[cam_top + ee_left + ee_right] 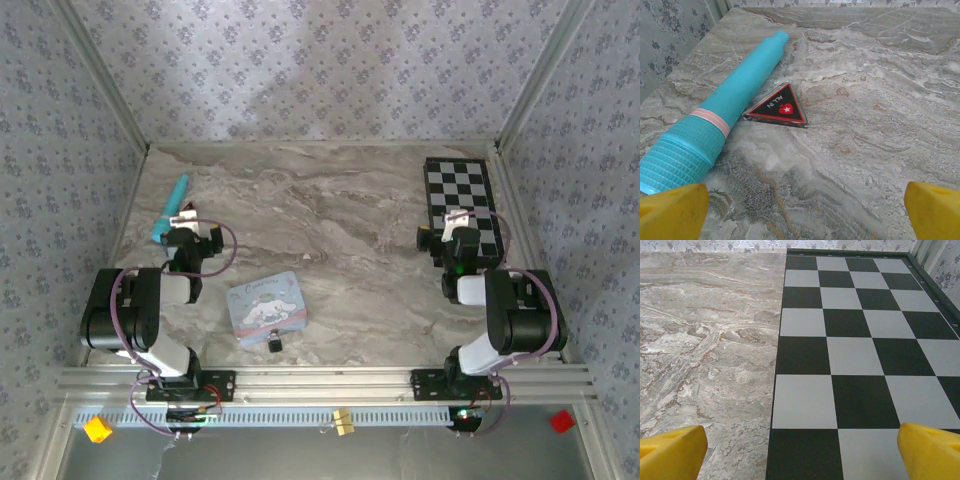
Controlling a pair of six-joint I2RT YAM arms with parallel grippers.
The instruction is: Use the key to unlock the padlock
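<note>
Padlock (272, 342) lies nearest to us, a tiny dark block close to the near edge of the table (340, 220), between the two arm bases and just beside the near rim of the pale blue tin (265, 305); at this size we cannot tell whether the two touch, nor whether the key lies with it. Farther in, the left gripper (192, 238) and the right gripper (448, 238) both face away from the lock, well apart from it, their yellow fingers (670, 212) spread wide with nothing between them. Beyond the left one a red-and-black triangle (777, 106) lies just beside a teal tube (725, 107); beyond the right one stretches the chessboard (860, 340). We judge the task not yet begun. The risks we see: a lock this small and light may skid or spin when the fingers close, the tin beside it may be knocked and push it along, and unless one hand steadies the body, pressing in the key may simply shove it away
</note>
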